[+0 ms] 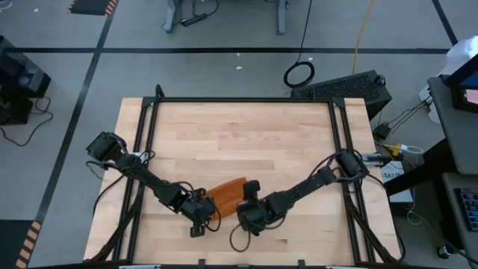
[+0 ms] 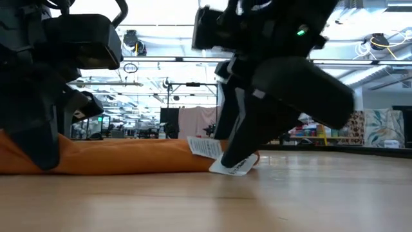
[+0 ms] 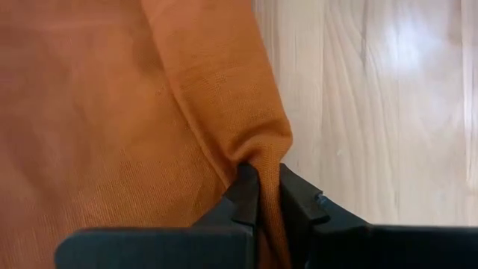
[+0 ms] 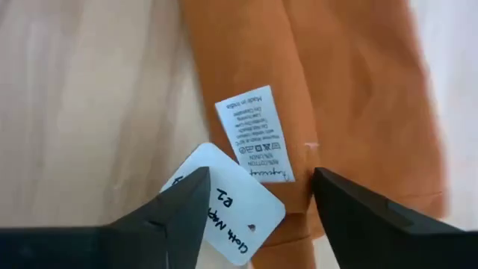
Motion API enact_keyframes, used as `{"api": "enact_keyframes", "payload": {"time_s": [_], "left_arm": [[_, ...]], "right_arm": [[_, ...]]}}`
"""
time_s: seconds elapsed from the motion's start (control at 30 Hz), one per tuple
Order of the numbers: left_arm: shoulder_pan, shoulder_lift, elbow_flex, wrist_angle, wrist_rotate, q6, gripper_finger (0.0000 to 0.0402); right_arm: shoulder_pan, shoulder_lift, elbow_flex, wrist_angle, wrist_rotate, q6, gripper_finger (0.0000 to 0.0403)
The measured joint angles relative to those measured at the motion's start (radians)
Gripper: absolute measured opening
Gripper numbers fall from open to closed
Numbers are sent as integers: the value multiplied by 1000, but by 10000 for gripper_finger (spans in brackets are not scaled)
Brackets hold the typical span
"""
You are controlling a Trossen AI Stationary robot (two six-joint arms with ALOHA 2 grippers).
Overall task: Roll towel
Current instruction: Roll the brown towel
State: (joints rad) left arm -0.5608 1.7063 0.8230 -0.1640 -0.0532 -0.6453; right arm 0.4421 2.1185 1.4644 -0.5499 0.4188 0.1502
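Over on the left, the left gripper (image 1: 200, 217) sits low at the near edge of the pale wooden butcher-block table (image 1: 239, 142), and its jaws are clamped tight on a pinched fold of the burnt-orange soft cloth towel (image 1: 226, 194). The left wrist view shows it plainly: the two dark fingers (image 3: 246, 196) squeeze a ridge of fabric between them, with bare wood just beside.

Moving to the middle, the towel lies as a long, low, bunched strip between the two grippers, near the table's front edge. From table height it reads as a loose flattened tube rather than a tight roll.

On to the right, the right gripper (image 1: 249, 200) hovers at the towel's other end with its jaws part open and nothing gripped between them yet. Straddled by its fingers are the small white printed care tag (image 4: 256, 134) and a white handwritten paper label (image 4: 224, 202) at the cloth's edge.

My read: the rolling is partway, one end anchored, the other free. Next move likely calls for the right gripper to close on that tagged edge and turn it over evenly, without snagging the tags.
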Motion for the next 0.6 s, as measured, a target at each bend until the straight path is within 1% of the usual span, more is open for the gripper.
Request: {"api": "enact_keyframes", "payload": {"time_s": [0.07, 0.13, 0.27, 0.43, 0.5, 0.6], "left_arm": [[0, 0, 0, -1, -3, 5, 25], [0, 0, 0, -2, -11, 7, 25], [-9, 0, 0, 2, -13, 52, 25], [-50, -1, 0, 28, 18, 101, 25], [-65, -2, 0, 28, 19, 60, 25], [-92, -2, 0, 27, -7, -63, 32]], "right_arm": [[-29, 0, 1, -4, -70, 24, 221], [-55, -1, 1, -3, -147, 56, 200], [-104, 0, 3, 2, -281, 82, 141], [-130, 0, 4, 30, -455, 94, 69], [-127, 2, 4, 49, -531, 104, 42], [-116, 5, 3, 69, -640, 138, 11]]}}
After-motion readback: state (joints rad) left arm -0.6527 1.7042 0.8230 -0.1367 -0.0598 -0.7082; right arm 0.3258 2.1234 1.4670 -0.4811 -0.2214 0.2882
